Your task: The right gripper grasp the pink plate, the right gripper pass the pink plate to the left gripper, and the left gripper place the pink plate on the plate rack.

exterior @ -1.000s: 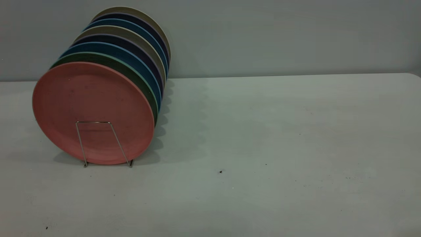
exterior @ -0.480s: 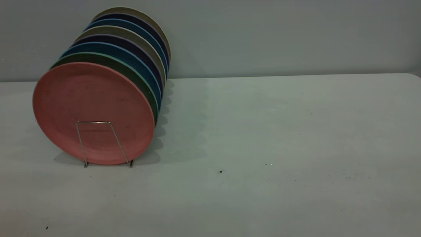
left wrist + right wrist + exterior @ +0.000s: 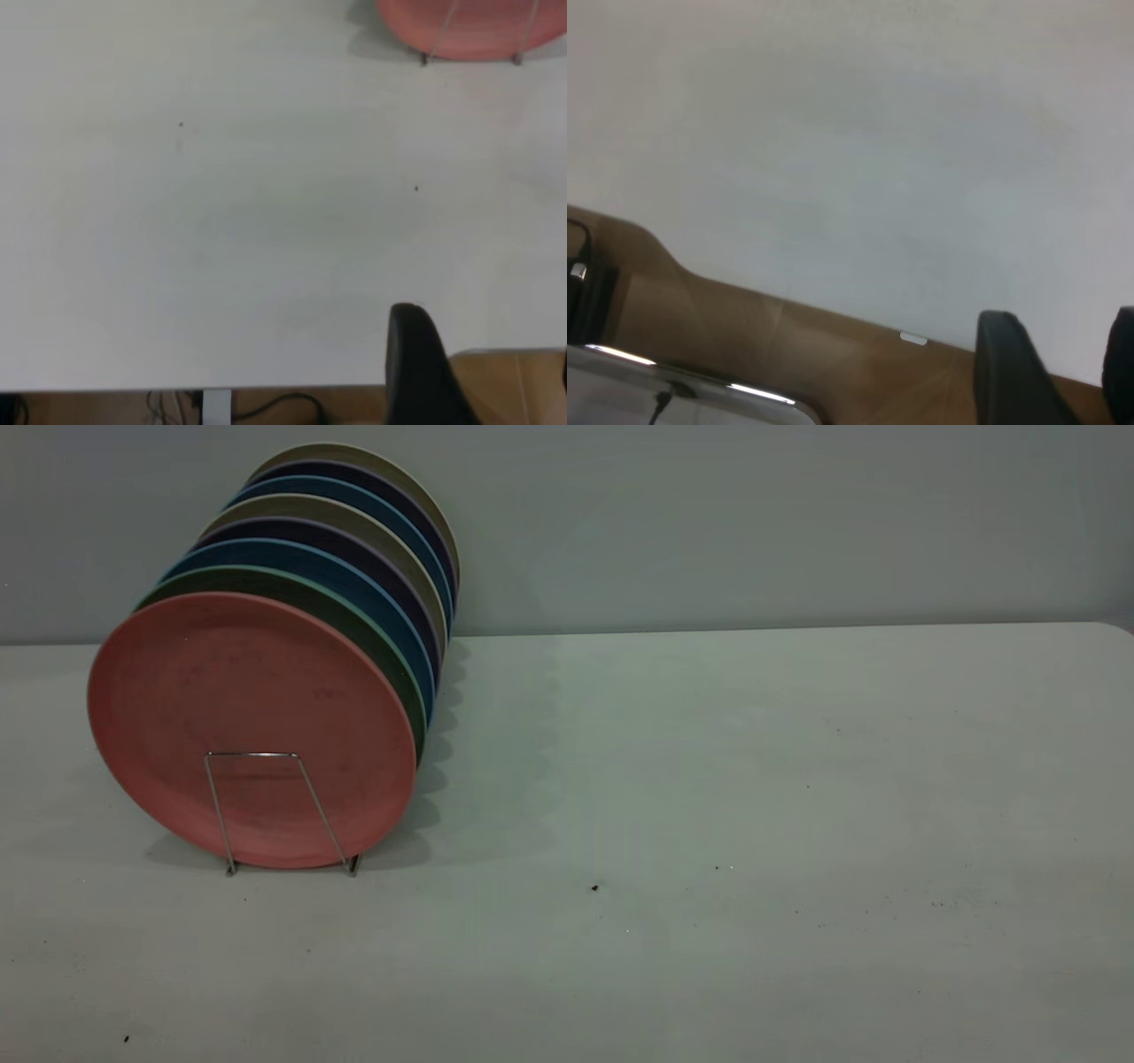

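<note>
The pink plate stands upright at the front of a row of plates, held behind the front loop of the silver wire plate rack at the table's left. Its lower edge shows in the left wrist view, with the rack's wires in front of it. Neither gripper shows in the exterior view. My left gripper is open and empty over the table's near edge, well away from the plate. My right gripper is open and empty over the table's edge, with wooden floor below it.
Behind the pink plate stand a green plate, blue, dark and beige plates in the same rack. The white table stretches to the right. A grey wall is behind. A shiny metal object lies on the floor.
</note>
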You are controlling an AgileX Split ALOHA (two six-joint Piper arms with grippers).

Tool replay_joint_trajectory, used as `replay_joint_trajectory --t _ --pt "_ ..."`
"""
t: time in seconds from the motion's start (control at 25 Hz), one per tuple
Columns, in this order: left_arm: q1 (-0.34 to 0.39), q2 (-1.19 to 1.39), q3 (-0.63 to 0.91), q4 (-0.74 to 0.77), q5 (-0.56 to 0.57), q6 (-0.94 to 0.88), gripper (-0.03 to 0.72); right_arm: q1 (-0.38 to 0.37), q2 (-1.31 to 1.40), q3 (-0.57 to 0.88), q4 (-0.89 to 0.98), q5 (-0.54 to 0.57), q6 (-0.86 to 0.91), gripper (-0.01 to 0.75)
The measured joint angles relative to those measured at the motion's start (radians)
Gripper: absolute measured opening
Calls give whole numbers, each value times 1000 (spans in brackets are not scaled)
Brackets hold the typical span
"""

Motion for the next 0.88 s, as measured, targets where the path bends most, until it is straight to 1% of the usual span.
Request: replay_joint_trajectory --t 0.28,0.88 --pt "0 0 0 -44 0 24 420 0 0 0 0 -1 0 278" --pt "0 0 0 -61 -2 24 420 0 0 0 0 -3 4 278"
